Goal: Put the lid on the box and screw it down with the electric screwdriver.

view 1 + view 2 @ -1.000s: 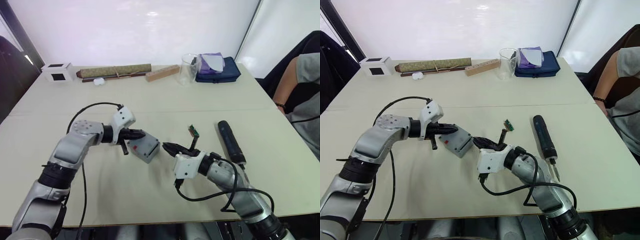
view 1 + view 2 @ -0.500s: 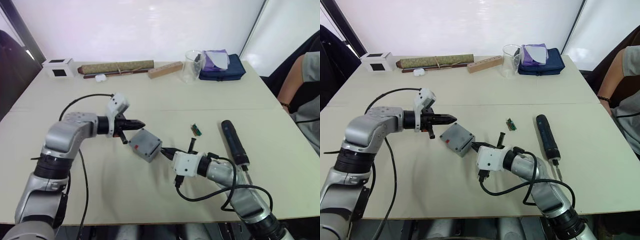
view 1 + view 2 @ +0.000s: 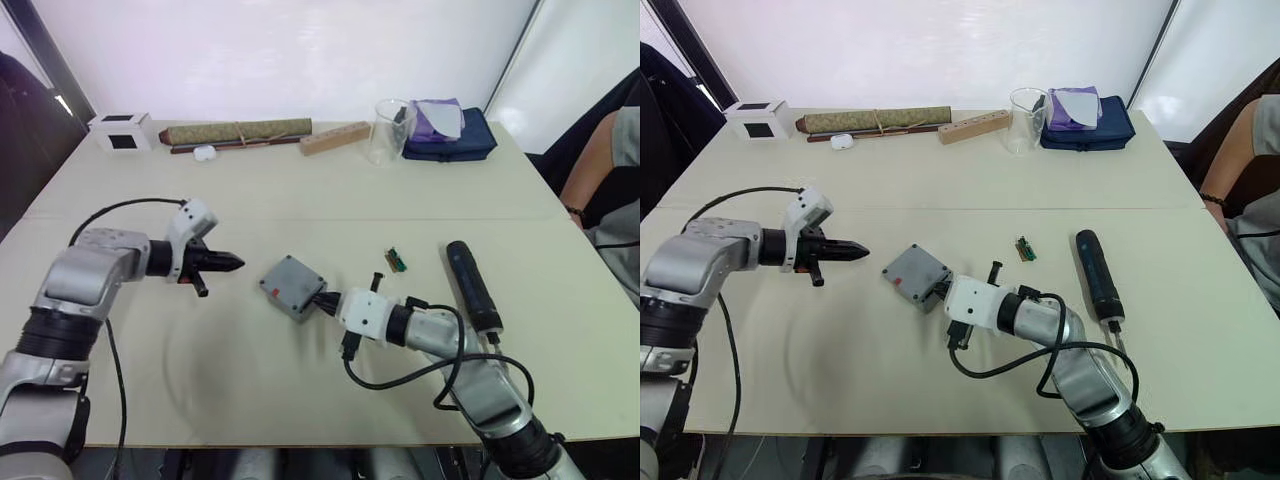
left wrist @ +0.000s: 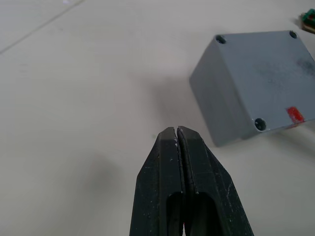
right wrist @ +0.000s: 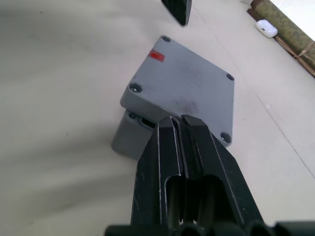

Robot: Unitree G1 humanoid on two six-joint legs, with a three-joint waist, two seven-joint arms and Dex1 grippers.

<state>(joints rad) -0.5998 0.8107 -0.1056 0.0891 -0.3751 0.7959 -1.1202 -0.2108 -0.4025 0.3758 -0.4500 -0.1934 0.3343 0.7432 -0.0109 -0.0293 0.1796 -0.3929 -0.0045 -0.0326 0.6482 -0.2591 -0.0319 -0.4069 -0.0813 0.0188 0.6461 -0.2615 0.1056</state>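
The lid (image 5: 184,96) sits skewed on the box (image 5: 127,135) at mid-table. The right gripper (image 5: 179,120), fingers closed and empty, touches its edge; the left gripper (image 3: 232,264), also closed, is well apart. Further pushing could slide the lid off, misaligning corner holes before the electric screwdriver (image 3: 468,284) engages.

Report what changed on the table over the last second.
The left claw, shut, pulled back from the grey metal box toward the robot's left and now stands apart from it. The right claw, also shut, closed in on the box's near edge, where the lid sits askew. The black cylindrical screwdriver stayed put.
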